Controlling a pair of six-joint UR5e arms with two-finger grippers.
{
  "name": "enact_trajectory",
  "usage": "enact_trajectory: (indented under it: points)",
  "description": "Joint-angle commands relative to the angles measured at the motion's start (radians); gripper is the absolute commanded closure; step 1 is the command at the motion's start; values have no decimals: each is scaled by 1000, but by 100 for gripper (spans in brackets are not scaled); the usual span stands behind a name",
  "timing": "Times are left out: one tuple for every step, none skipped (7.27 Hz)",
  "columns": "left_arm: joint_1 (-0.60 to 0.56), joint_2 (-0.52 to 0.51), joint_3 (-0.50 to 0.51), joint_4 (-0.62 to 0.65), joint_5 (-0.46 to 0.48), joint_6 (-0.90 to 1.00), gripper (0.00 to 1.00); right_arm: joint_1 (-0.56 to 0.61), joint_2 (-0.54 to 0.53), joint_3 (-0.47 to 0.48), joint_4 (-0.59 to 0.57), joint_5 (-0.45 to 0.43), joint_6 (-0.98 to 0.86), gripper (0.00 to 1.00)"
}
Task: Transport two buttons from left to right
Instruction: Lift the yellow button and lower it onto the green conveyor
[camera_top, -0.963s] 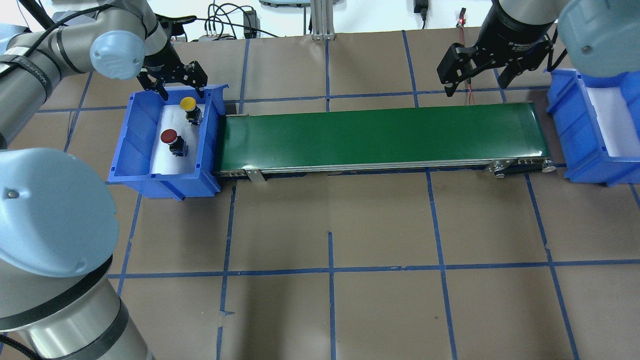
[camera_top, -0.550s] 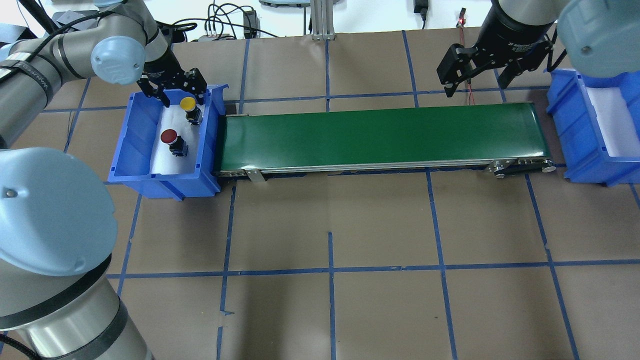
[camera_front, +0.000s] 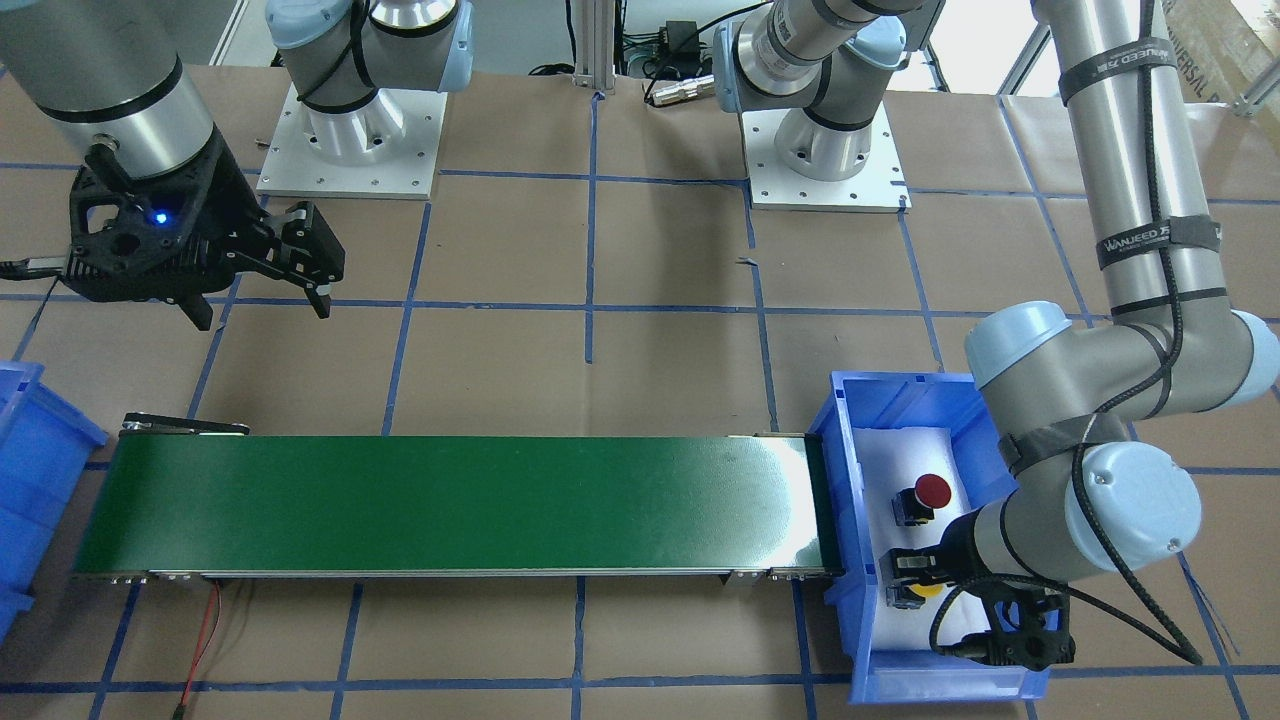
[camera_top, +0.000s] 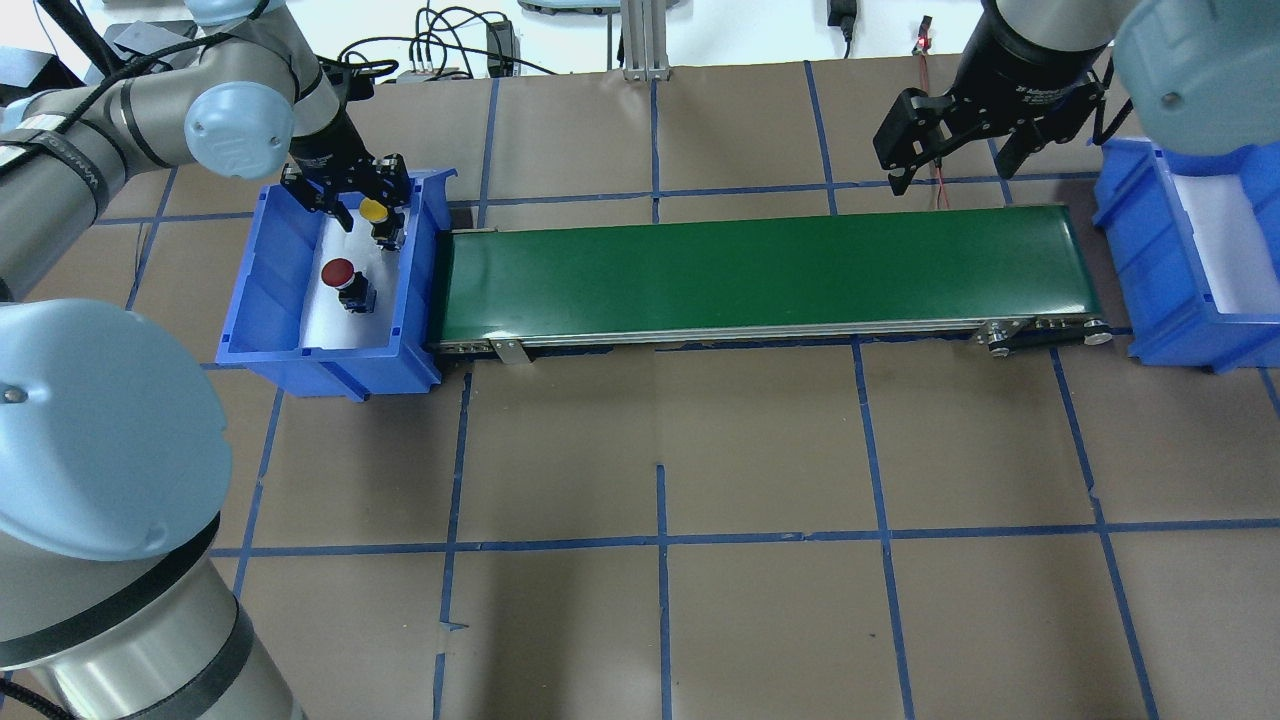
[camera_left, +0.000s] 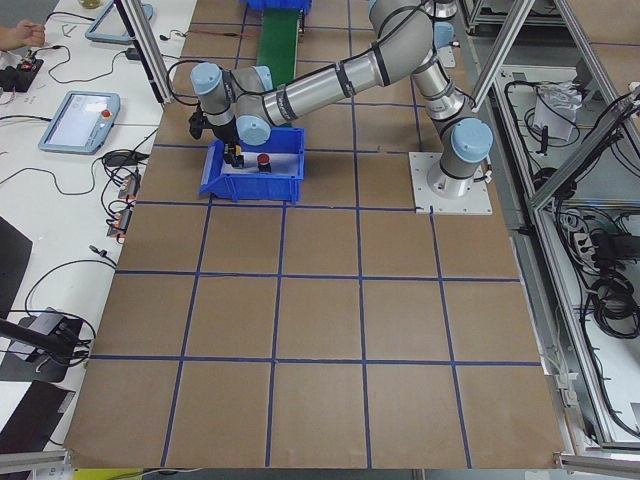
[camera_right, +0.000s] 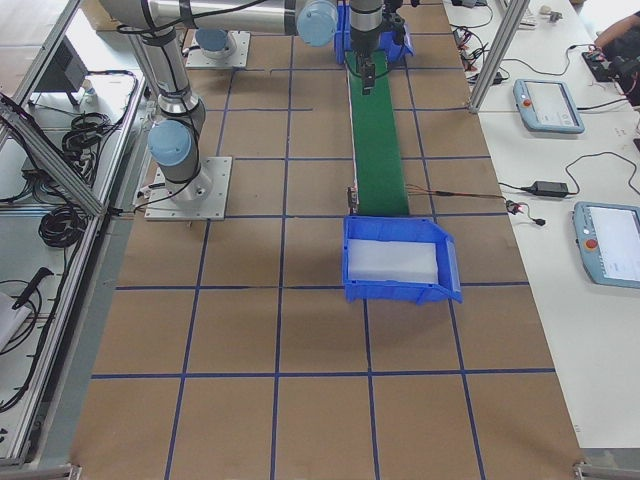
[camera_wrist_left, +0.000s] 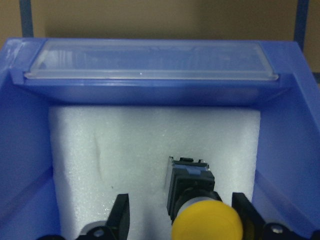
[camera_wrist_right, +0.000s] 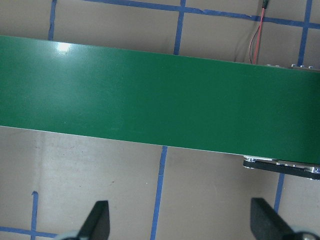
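Brown-paper worktop with a blue tape grid, green conveyor belt across the middle, a blue bin at each end. Right bin is cut off by the overhead frame edge. Both buttons sit on white foam in the left bin: red button nearer, yellow button at the far end. From the front the yellow one is mostly hidden behind the left arm's wrist (just a sliver of cap shows), and the wrist camera crops its cap at the bottom. Left gripper is spread wide, fingers either side of the yellow button with gaps showing, nothing gripped. A second ago it hung above the bin's far wall; now it's down inside. Right gripper, wide apart and empty, hasn't budged from near the belt's right end. Neither button has moved.
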Motion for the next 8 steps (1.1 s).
enact_trajectory:
  points:
    - [-1, 8, -8, -4, 2, -1, 59, 0, 1, 0, 2, -3, 0, 0]
    - [-4, 11, 1, -17, 3, -2, 62, 0, 1, 2, 3, -3, 0, 0]
    - [4, 34, 10, -48, 10, 1, 64, 0, 1, 2, 2, -1, 0, 0]
    - [9, 69, 12, -72, 8, 4, 65, 0, 0, 0, 2, -1, -2, 0]
    - [-2, 88, 32, -76, 8, 5, 66, 0, -2, 0, 2, -1, -2, 0]
    - [-4, 114, 67, -121, 10, 25, 65, 0, -2, 0, 2, -1, -2, 0]
    - [-13, 151, 91, -195, 10, 51, 65, 0, 0, 0, 2, -1, 0, 0]
    - [-25, 192, 79, -210, 5, 103, 65, 0, 0, 0, 2, -1, -2, 0]
